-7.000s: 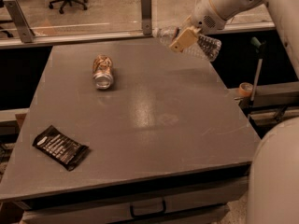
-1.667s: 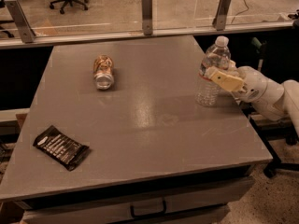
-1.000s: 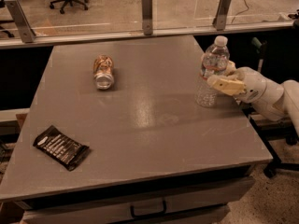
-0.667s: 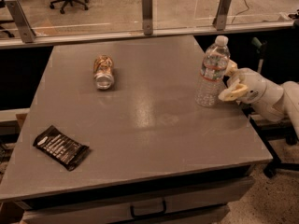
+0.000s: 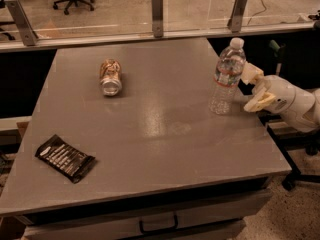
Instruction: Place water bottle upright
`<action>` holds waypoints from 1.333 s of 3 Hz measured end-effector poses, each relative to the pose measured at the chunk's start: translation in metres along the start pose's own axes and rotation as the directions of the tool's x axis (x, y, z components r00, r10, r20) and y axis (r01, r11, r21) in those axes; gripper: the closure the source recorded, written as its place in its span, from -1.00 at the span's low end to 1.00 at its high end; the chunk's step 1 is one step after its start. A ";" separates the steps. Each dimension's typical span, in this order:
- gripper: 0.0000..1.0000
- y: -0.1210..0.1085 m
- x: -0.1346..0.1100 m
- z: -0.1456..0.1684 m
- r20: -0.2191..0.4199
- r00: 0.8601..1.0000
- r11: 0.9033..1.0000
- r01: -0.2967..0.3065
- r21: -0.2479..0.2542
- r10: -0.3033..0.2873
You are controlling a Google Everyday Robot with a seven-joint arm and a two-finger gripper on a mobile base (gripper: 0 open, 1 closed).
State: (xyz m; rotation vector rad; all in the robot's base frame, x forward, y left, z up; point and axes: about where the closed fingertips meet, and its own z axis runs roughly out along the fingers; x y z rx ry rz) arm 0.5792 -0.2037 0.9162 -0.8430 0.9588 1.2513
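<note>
The water bottle point(image 5: 227, 76) stands upright on the grey table point(image 5: 150, 129) near its right edge. It is clear ribbed plastic with a white cap and a red-and-white label band. My gripper point(image 5: 252, 88) is just to the right of the bottle, open, with its cream fingers point(image 5: 259, 102) spread and apart from the bottle. Nothing is held.
A brown-gold can point(image 5: 110, 77) lies on its side at the back left of the table. A black packet point(image 5: 65, 158) lies at the front left. A glass barrier with metal posts point(image 5: 157, 14) runs behind the table. A drawer handle point(image 5: 157, 224) shows below the front edge.
My gripper has let go of the bottle and drawn back to the right. The bottle stays standing upright where it was set down.
</note>
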 end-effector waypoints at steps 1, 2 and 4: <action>-1.00 0.008 -0.036 -0.049 -0.127 0.992 0.996 0.027 0.085 -0.016; -1.00 0.022 -0.099 -0.092 -0.278 0.960 0.973 0.094 0.210 -0.032; -1.00 0.033 -0.164 -0.081 -0.348 0.933 0.940 0.194 0.281 -0.089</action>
